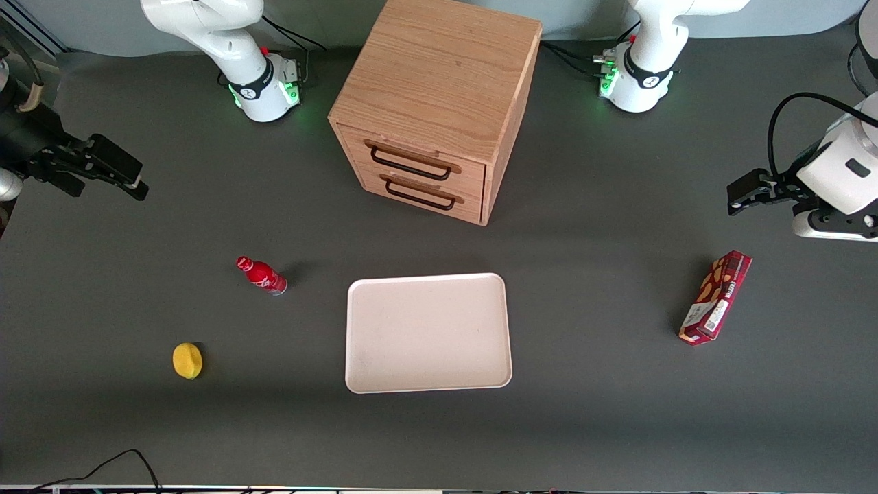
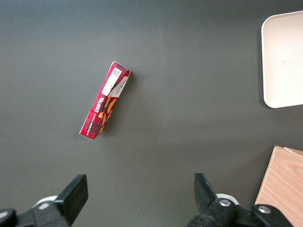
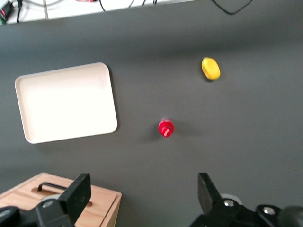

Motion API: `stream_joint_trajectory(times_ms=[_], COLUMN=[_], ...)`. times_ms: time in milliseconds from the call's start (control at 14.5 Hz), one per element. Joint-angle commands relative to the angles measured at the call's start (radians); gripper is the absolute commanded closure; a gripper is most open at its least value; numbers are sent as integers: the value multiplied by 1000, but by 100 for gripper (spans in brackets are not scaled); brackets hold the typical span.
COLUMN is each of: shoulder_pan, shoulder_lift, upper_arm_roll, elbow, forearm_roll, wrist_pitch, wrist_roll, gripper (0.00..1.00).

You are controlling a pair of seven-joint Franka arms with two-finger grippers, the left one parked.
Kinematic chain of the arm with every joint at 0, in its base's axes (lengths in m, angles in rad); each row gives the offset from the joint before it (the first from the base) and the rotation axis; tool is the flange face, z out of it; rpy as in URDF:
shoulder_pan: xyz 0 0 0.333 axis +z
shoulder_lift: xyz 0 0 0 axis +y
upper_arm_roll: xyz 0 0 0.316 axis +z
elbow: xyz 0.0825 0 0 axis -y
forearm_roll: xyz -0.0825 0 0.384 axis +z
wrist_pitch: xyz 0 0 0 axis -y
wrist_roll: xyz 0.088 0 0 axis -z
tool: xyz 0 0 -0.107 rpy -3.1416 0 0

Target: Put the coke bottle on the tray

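Legible text is scarce. The bottle [image 1: 263, 275] carries white lettering, too small to read. The box [image 2: 104, 105] bears white brand lettering along its side and a white label with a code square; neither can be made out. The gripper [image 3: 144, 197], high above the table, shows no markings.

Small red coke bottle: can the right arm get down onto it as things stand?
Probably yes. The small red coke bottle stands alone on the dark table; the yellow lemon and pale pink tray sit apart. The gripper hangs above, jaws open.
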Motion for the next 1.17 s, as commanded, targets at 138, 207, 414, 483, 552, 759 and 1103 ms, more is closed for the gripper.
stream_joint_trajectory(times_ms=[138, 207, 414, 483, 552, 759, 1103], shoulder_pan=[-1, -1, -1, -2, -4, -8, -7], shoulder_lift=[-5, -3, -1, -1, -1, -1, 14], upper_arm_roll=[-2, 0, 1, 1, 1, 0, 0], elbow=[28, 20, 8, 7, 5, -23, -67], forearm_roll=[0, -1, -1, 0, -1, 5, 5], wrist_pitch=[-37, -37, -37, -37, -38, -38, -22], wrist_roll=[30, 25, 18, 16, 14, 25, -5], gripper=[0, 0, 0, 0, 0, 0, 0])
